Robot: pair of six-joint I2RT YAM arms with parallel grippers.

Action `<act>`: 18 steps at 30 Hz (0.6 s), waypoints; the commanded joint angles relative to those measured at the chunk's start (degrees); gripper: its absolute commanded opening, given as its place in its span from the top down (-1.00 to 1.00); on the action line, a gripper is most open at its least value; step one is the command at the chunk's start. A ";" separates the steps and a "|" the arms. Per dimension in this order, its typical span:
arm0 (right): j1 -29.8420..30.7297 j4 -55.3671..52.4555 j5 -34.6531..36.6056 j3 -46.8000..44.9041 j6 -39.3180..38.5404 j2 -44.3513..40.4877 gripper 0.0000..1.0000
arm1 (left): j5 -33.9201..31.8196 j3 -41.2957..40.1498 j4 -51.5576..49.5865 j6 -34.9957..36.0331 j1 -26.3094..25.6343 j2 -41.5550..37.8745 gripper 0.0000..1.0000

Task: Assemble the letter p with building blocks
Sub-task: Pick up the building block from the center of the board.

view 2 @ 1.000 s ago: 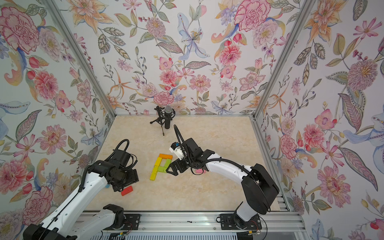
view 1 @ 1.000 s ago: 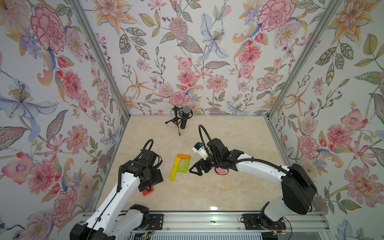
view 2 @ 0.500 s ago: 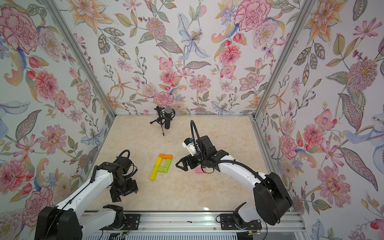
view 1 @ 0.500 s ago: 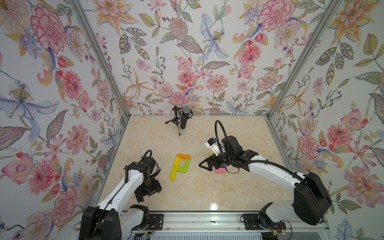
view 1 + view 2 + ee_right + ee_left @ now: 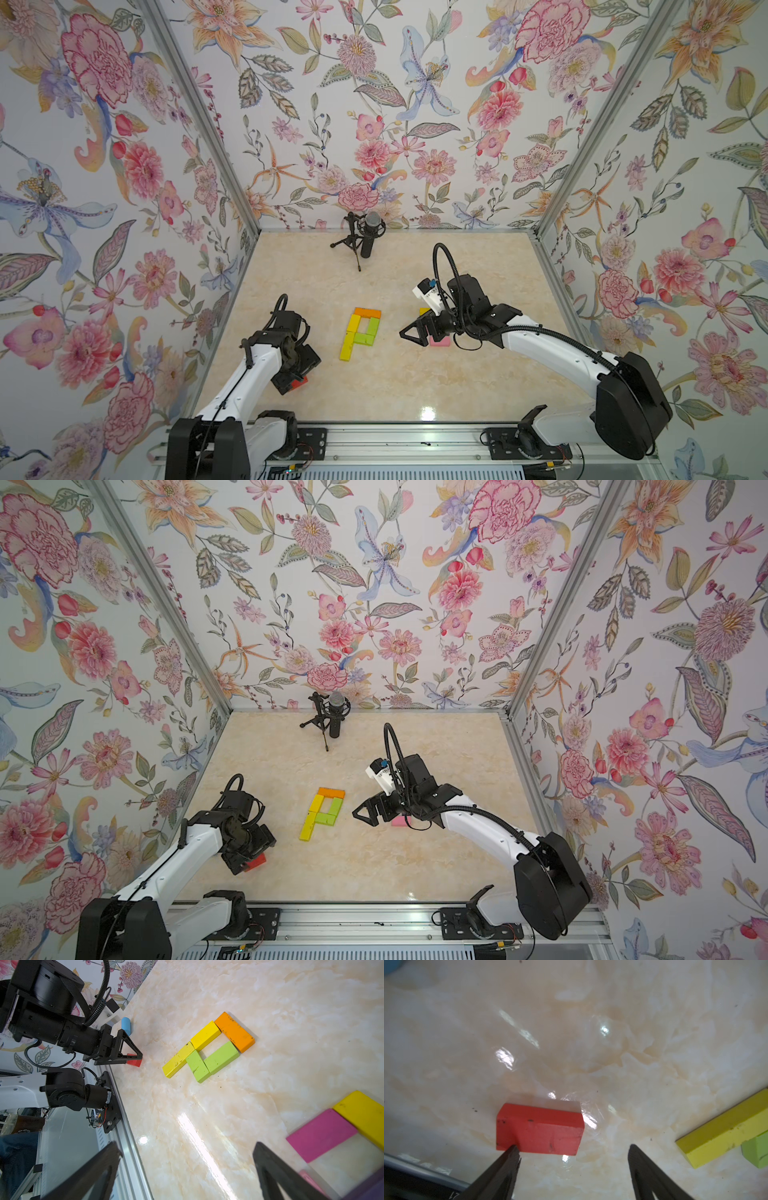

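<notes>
Just ahead of the left gripper (image 5: 573,1147), whose jaws stand apart and hold nothing, a red block (image 5: 539,1128) lies flat on the marble table (image 5: 591,1022). One fingertip overlaps its near corner, though contact cannot be told. Across the table the right gripper (image 5: 187,1145) hangs with its jaws spread wide and empty, just beside a magenta block (image 5: 320,1134) and a yellow block (image 5: 363,1113) that touch each other. Between the two arms, blocks form a P: an orange block (image 5: 367,312) on top, two yellow bars (image 5: 178,1061) as stem, two lime green bars (image 5: 221,1057) closing the bowl. Near the back wall stands a microphone (image 5: 369,235).
</notes>
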 commanded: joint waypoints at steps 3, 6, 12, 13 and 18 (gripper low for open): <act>-1.90 0.63 -1.66 -0.96 -0.53 -0.82 -1.00 | -5.42 6.81 -5.05 4.80 0.52 2.17 -0.66; -2.12 0.76 -1.85 -1.14 -0.62 -0.09 -1.00 | -7.66 7.84 -8.57 8.65 0.50 4.17 -0.66; -2.47 0.94 -2.54 -1.04 -0.63 0.86 -1.00 | -8.93 7.27 -9.67 14.47 0.36 5.70 -0.66; -2.47 0.98 -2.60 -0.92 -0.62 1.06 -1.00 | -8.88 7.04 -9.33 14.76 0.45 5.30 -0.66; -2.63 1.26 -2.82 -0.99 -0.52 1.87 -1.00 | -6.32 4.18 -7.03 16.81 0.35 5.52 -0.64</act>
